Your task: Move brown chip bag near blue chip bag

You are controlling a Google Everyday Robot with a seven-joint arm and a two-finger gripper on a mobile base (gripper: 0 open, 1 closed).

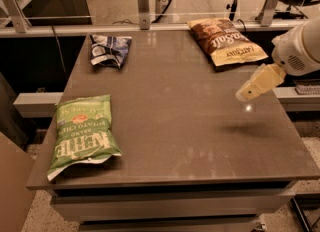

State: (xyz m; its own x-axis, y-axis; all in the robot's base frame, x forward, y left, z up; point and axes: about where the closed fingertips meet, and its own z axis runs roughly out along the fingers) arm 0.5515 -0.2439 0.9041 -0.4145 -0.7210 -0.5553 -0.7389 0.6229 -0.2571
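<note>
— So, where is the gripper [246, 94] hovering?
— Above the table's [190, 131] right side, near the brown chip bag [225, 41]; its opening I cannot tell. Blue chip bag [110, 50] is lying far-left.

The gripper [245, 95] was held over the table [180, 126], at right. Bare surface was seen between brown chip bag [226, 41] and blue chip bag [110, 50].

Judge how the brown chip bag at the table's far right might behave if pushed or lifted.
The brown chip bag looks puffed and glossy, so it is probably light yet slippery, sliding easily on the smooth table. Its creased film suggests it would crumple if pinched. The claw hovers over the table's right edge, apart from it.
</note>
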